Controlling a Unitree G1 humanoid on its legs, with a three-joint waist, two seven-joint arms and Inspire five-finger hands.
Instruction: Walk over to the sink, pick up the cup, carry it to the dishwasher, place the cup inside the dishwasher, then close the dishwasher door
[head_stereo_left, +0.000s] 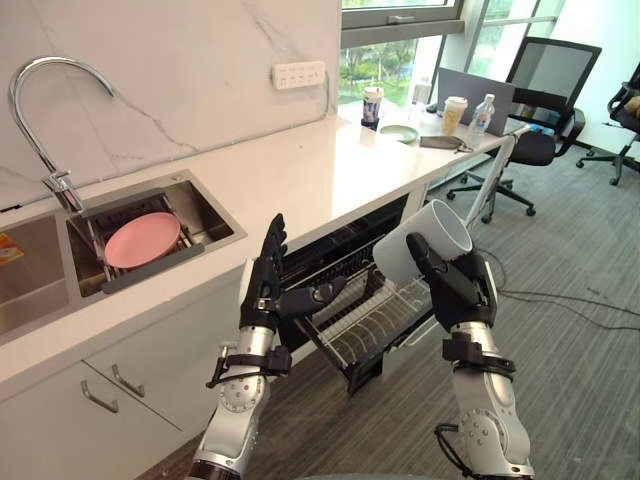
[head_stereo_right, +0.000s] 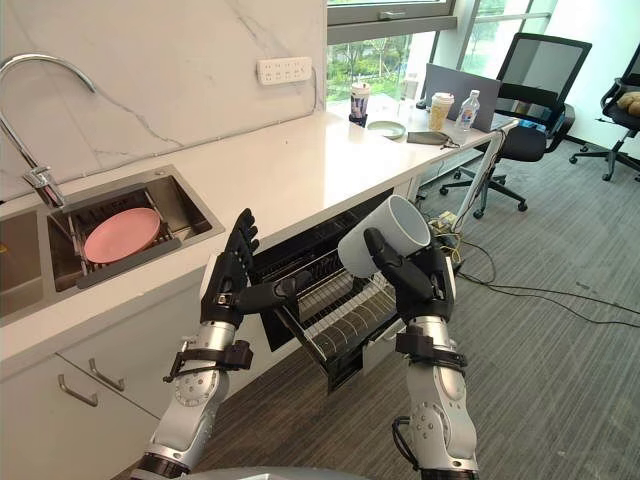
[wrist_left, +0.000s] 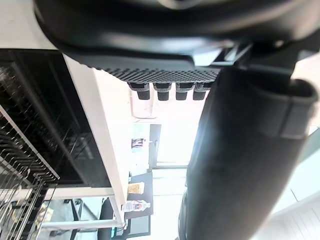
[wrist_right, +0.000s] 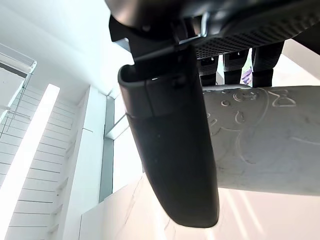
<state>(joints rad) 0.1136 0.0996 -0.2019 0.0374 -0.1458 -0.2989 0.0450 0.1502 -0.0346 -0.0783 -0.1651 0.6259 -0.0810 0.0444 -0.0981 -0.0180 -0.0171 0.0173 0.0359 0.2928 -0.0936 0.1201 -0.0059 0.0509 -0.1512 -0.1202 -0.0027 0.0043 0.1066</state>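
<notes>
Left eye view has the robot at the open dishwasher (head_stereo_left: 345, 238), which sits under the front edge of the long white stone counter (head_stereo_left: 330, 165). The right hand (head_stereo_left: 455, 285) is curled round a big white round cup (head_stereo_left: 425, 235), with the thumb on one side and the fingers on the other. The cup is up in the air and tipped, its open mouth facing up and away. It hangs just over the pulled-out wire dish rack (head_stereo_left: 372, 322). The left hand (head_stereo_left: 268, 275) is flat and spread with the fingers pointing up. It holds nothing and is close to the rack's near corner.

The step now looks like putting the cup in. To do it well, the right hand should probably turn the cup mouth-down and lower it slowly between the wires. It should let go when the cup sits firm. The left hand should stay out of the way, ready for the door.

Right wrist view comes in very close. It shows the dark thumb (wrist_right: 170, 145) lying across the cup's wall, and faint little drawings on that wall. Left wrist view shows the rack's thin wires (wrist_left: 15, 165) beside the counter's edge. The eye views add the steel sink (head_stereo_left: 215, 245) near the counter's left end, with a round pink plate (head_stereo_left: 142, 240) in it.
</notes>
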